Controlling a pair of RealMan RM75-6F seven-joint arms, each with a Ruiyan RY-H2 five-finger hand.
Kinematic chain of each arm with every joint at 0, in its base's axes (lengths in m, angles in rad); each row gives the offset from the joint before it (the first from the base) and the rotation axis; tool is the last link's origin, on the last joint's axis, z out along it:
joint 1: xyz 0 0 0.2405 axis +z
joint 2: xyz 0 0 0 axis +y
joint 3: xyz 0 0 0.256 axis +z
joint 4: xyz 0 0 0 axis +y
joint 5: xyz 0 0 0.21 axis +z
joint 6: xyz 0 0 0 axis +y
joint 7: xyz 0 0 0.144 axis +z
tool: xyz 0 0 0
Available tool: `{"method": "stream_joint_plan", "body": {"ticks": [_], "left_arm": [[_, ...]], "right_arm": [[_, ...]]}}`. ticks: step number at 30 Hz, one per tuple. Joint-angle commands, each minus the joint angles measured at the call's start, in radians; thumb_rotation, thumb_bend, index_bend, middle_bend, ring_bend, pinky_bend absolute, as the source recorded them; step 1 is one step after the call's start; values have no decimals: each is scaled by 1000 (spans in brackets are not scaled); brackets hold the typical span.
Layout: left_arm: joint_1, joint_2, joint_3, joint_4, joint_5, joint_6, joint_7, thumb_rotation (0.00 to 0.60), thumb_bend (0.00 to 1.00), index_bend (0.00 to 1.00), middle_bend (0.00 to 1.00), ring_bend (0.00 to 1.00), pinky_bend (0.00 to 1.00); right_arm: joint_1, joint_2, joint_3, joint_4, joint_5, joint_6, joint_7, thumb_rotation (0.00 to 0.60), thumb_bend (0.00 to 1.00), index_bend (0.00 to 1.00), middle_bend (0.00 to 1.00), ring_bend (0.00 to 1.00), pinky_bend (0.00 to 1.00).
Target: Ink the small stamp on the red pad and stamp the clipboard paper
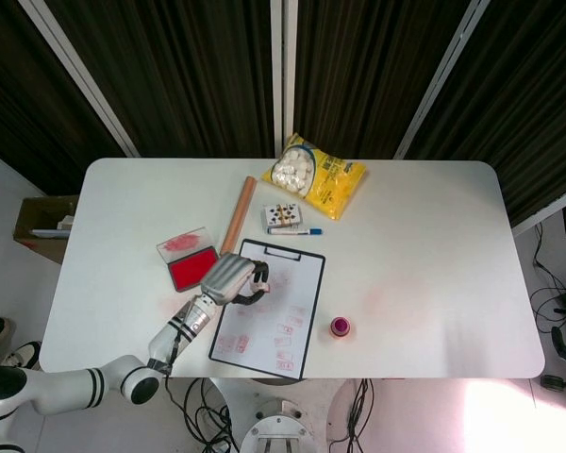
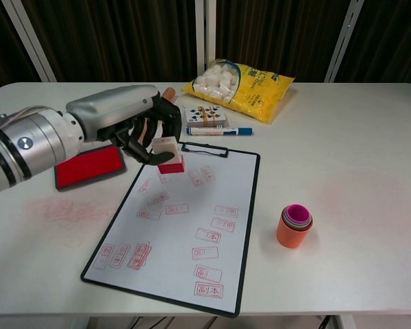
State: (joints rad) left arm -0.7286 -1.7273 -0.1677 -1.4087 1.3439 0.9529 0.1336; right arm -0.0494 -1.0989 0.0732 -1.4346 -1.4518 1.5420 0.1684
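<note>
Gripping the small stamp (image 2: 169, 153) in our left hand (image 2: 138, 125), we move it above the clipboard paper (image 2: 192, 226).

Reds, yellow and white on a white table (image 2: 370, 157)

Red ink pad (image 2: 89, 166); white clipboard paper (image 2: 185, 219) printed with red stamp marks, black-edged; white stamp (image 2: 170, 152) with red base; yellow marshmallow bag (image 2: 250, 82); tan rolling pin (image 1: 238, 216); orange-and-pink stacked cups (image 2: 294, 225); silver-and-black left hand (image 2: 133, 120).
</note>
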Motion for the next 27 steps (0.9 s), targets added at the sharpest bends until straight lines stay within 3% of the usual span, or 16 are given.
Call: {"method": "stream_joint_plan", "body": {"ticks": [1, 7, 27], "left_arm": [[-35, -69, -10, 70, -36, -39, 13, 600, 406, 657, 690, 615, 656], [-62, -130, -12, 154, -57, -72, 9, 600, 405, 657, 690, 615, 655], [-48, -173, 32, 281, -23, -60, -76, 600, 405, 658, 690, 620, 658]], "right_arm": [[-3, 3, 4, 4, 6, 3, 9, 600, 324, 0, 0, 0, 0], [-6, 6, 7, 14, 15, 0, 21, 600, 325, 0, 0, 0, 0], [-9, 6, 6, 10, 21, -7, 2, 600, 324, 0, 0, 0, 0]]}}
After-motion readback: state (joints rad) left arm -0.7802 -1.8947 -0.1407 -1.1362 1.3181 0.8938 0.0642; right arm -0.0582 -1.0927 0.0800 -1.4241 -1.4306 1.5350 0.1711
